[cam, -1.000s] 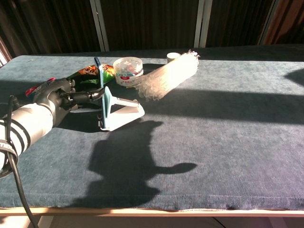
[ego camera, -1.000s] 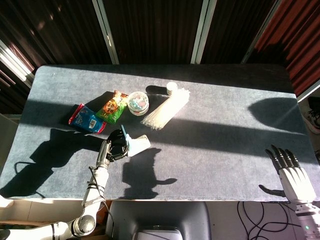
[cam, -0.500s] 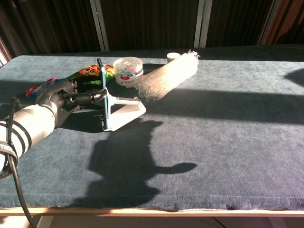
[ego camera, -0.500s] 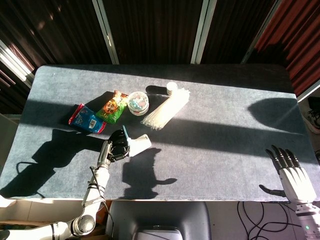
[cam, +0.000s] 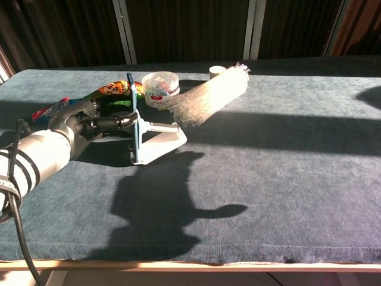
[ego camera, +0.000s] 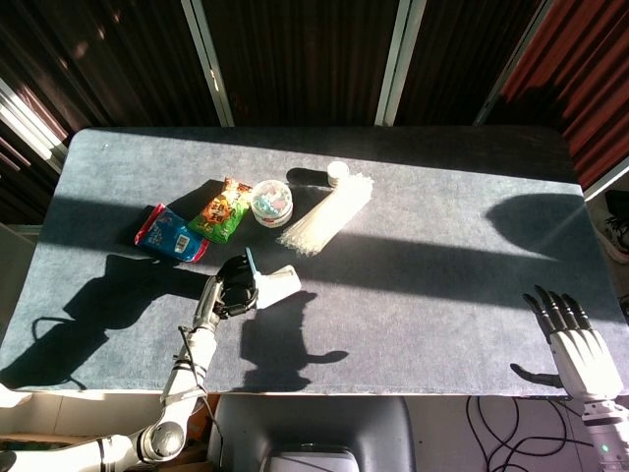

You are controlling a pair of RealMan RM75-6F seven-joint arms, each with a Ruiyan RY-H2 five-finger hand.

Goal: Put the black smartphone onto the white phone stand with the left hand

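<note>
The black smartphone (cam: 133, 113) stands nearly upright on its edge and shows only its thin bluish side. Its lower end sits in the front of the white phone stand (cam: 162, 142), which lies left of the table's middle. My left hand (cam: 89, 122) reaches in from the left and grips the phone about halfway up with its fingertips. From above, the phone (ego camera: 251, 272) is a thin sliver between my left hand (ego camera: 230, 291) and the stand (ego camera: 279, 285). My right hand (ego camera: 571, 343) hangs at the table's near right corner, fingers spread, holding nothing.
Behind the stand lie a blue snack bag (ego camera: 169, 234), a green and orange snack bag (ego camera: 224, 211), a round clear tub (ego camera: 271, 201), a long clear packet (ego camera: 326, 216) and a small white cap (ego camera: 337, 171). Dark shadows of the arms fall on the grey cloth (cam: 286, 179).
My left hand has pushed the phone and the stand a little to the right, and the phone has tipped more upright against the stand. The right hand has not moved.
</note>
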